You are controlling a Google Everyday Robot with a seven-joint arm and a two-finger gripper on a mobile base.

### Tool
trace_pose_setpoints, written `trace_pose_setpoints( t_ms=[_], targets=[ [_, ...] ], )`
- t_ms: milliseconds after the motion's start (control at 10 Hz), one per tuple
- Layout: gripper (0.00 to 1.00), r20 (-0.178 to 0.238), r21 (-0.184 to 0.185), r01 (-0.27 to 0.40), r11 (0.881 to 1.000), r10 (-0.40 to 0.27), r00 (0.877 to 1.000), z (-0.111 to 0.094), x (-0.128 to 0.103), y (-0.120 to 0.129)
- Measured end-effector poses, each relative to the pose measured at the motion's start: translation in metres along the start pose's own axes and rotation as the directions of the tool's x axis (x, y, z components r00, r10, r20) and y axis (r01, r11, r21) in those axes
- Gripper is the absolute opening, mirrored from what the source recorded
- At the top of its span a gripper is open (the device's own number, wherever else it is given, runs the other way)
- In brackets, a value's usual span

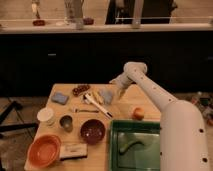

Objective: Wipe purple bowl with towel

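The purple bowl [93,131] sits upright on the wooden table [120,112], near its front middle. The towel [106,96], pale grey-blue, lies flat at the back middle of the table. My gripper [120,91] hangs at the end of the white arm just right of the towel, at its right edge, low over the table. The bowl is well in front of the gripper and apart from it.
An orange bowl [44,150] stands front left, with a metal cup [66,122] and a white cup [46,116] behind it. A blue folded cloth [60,98] and utensils [97,104] lie at the back. A green bin [137,145] stands front right, an orange fruit [138,113] behind it.
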Motion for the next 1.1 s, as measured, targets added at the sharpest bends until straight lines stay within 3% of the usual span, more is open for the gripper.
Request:
trace_pose_setpoints(
  t_ms=[400, 1100],
  targets=[
    [0.8, 0.006, -0.061, 0.065, 0.996, -0.065, 0.998, 0.019, -0.019, -0.012],
    [0.8, 0.008, -0.066, 0.084, 0.994, -0.083, 0.996, 0.043, -0.027, -0.013]
  ],
)
